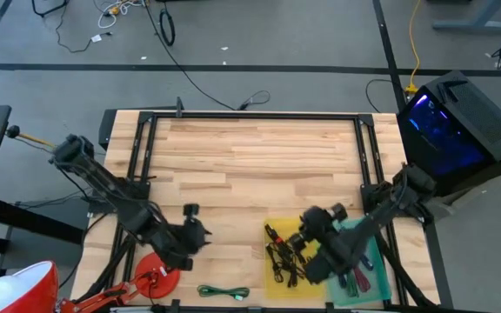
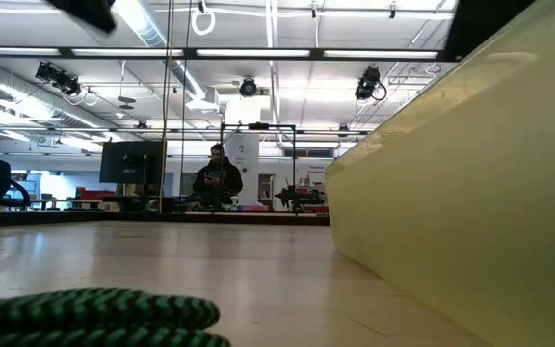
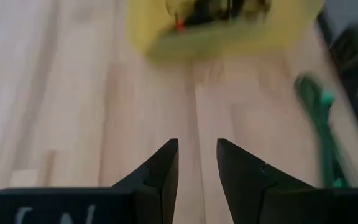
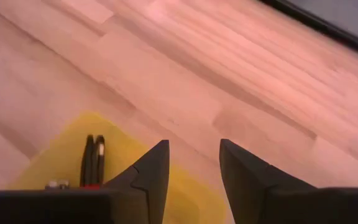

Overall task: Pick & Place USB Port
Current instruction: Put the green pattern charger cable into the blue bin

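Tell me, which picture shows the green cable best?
The high view: the whole green cable lies on the table's near edge, between the red dish and the yellow tray. The low view shows only a close stretch of it, the left wrist view a blurred piece, the right wrist view none.

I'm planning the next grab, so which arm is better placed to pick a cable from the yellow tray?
Right, probably. The right gripper hangs open over the yellow tray, cables just below it. The left gripper is open too, but off to the side over bare table.

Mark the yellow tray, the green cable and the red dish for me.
yellow tray [image 1: 271,276], high view, bare left edge.
green cable [image 1: 223,292], high view, middle of the coil.
red dish [image 1: 157,271], high view, its centre.
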